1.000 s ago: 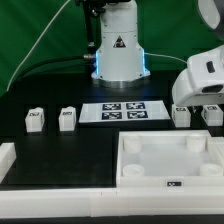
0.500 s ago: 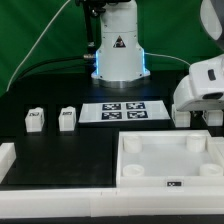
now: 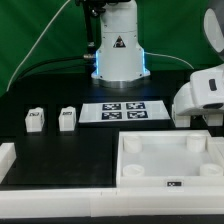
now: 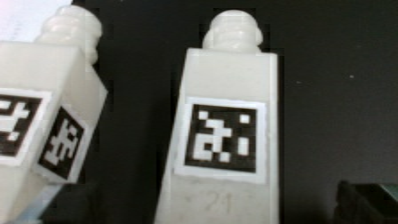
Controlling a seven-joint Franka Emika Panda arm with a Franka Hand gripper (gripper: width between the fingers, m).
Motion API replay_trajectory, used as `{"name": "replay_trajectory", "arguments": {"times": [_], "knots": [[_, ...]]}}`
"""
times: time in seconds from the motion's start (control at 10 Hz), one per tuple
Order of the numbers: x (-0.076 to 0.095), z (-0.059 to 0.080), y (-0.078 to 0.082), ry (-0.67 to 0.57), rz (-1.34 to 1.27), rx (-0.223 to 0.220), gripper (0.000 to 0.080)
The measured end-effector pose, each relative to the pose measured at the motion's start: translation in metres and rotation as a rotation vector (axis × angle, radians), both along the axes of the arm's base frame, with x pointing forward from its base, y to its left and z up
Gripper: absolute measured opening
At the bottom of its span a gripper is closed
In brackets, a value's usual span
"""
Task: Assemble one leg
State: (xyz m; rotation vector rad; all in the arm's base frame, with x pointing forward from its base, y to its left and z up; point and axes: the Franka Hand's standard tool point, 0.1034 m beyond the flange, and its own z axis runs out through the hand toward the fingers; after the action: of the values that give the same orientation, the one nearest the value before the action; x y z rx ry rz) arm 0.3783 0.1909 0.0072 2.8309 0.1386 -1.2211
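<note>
Two small white legs with marker tags, one (image 3: 34, 120) and another (image 3: 67, 119), lie at the exterior view's left. At the right, my gripper (image 3: 200, 117) hangs low over two more legs; the white hand hides most of them. In the wrist view one tagged leg (image 4: 228, 130) lies between my gripper's (image 4: 210, 205) dark fingers (image 4: 374, 200), which stand apart on either side without touching it. A second leg (image 4: 45, 120) lies close beside it. The gripper is open and holds nothing.
The marker board (image 3: 124, 112) lies in the middle in front of the robot base (image 3: 118, 50). The large white tray-like part (image 3: 128, 172) with corner sockets sits at the front right. A white rail (image 3: 10, 160) borders the front left.
The hand has come down at the exterior view's right, closer to the table and over the two right-hand legs. Nothing else has moved.
</note>
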Motion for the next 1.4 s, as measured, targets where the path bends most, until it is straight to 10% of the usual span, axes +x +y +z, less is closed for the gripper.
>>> {"name": "replay_trajectory", "arguments": {"times": [0.5, 0.9, 1.4], "knots": [[-0.006, -0.004, -0.005, 0.002, -0.007, -0.003, 0.0649], [-0.005, -0.004, -0.004, 0.001, -0.005, -0.002, 0.029], [0.003, 0.008, -0.011, -0.011, -0.014, 0.007, 0.029]]}}
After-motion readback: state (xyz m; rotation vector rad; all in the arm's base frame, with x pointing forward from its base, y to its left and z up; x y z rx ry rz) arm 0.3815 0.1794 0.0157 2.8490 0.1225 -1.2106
